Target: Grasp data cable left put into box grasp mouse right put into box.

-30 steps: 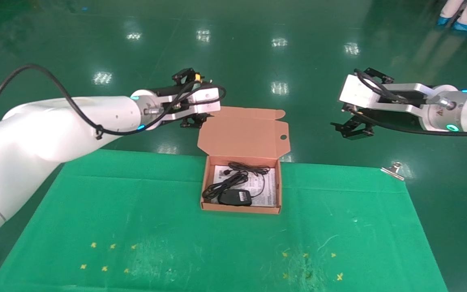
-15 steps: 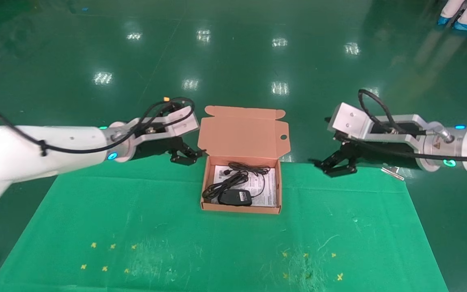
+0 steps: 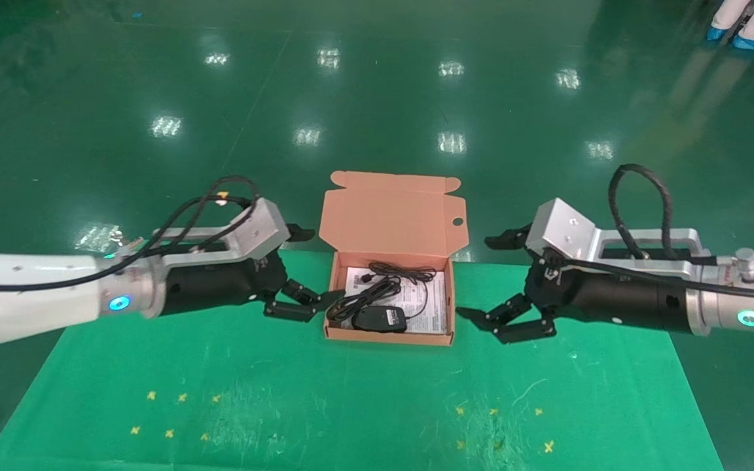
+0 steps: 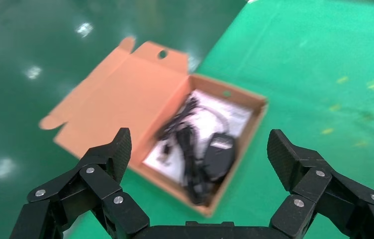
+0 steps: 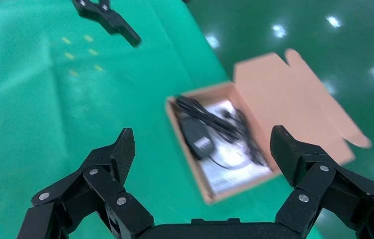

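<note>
Head view: at frame centre, data cable point(image 3: 359, 300) and mouse point(image 3: 379, 318) lie in the box point(image 3: 446, 301). Both look light; the cable is floppy, best taken at its tie. Left gripper point(image 3: 300, 271) and right gripper point(image 3: 506, 282) flank it, fingers apart, empty.

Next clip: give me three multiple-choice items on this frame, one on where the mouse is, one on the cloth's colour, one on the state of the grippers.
1. Where is the mouse?
A. On the cloth beside the box
B. Inside the box, at its near end
C. In the right gripper

2. What colour is the table cloth?
A. Green
B. Blue
C. Grey

3. What state are the left gripper and right gripper in?
A. Both open and empty
B. Left one shut on the data cable
C. Both shut

Answers: 1 B, it lies on the white sheet in the box; 2 A, plainly green; 3 A, both wrist views show spread fingers holding nothing.
</note>
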Motion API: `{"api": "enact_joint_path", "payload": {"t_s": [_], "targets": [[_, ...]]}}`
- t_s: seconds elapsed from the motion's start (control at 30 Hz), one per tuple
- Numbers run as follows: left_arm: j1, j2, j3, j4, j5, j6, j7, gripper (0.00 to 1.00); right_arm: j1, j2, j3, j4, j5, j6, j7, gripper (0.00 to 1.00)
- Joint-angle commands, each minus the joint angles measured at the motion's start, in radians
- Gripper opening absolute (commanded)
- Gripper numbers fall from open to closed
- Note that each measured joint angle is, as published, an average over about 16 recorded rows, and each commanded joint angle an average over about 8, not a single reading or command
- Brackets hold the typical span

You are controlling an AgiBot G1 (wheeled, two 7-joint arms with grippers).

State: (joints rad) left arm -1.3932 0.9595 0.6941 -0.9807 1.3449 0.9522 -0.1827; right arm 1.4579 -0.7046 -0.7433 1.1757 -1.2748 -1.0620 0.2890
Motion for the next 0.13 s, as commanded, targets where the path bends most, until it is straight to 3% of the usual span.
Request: {"api": "enact_joint_path", "payload": {"t_s": [0.03,0.13], "targets": [[0.036,-0.039,-0.046,-0.034,-0.069,0.061,-0.001,1.00,-0.041,0.010,0.049,0.012,0.058,-0.046,-0.011,1.00],[0.051,-0.055,-0.066,-0.048,-0.098,0.086,-0.001,1.00,-0.058,0.014,0.070,0.016,0.083,-0.066,-0.015,1.00]]}}
